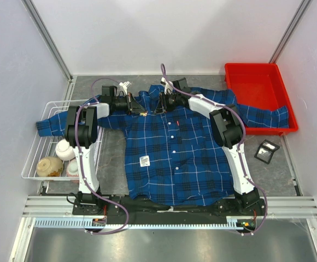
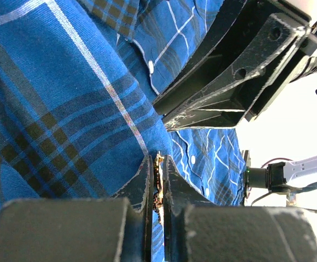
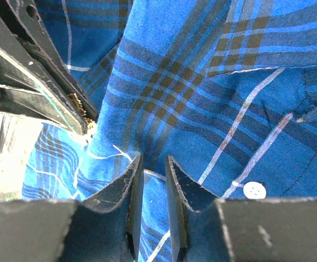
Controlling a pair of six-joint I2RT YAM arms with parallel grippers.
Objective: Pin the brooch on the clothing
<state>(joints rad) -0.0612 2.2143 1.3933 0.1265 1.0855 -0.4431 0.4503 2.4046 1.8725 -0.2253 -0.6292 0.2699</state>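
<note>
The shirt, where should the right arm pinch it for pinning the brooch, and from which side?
Probably the raised fold of the shirt just ahead of the right gripper, jaws straddling the ridge from above, opposite the left gripper holding the brooch edge-on. A ridge gives the jaws cloth to close on.

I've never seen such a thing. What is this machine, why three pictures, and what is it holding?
Two robot arms are bolted to the table, each ending in a two-finger gripper. One picture looks down from an overhead camera; the other two come from cameras on the wrists, so fingers show at the bottom. A blue plaid shirt lies on the table, a red tray to its right, a wire basket to its left. The left gripper pinches a gold brooch near the collar. The right gripper sits at the cloth beside it; whether it grips is unclear.
</note>
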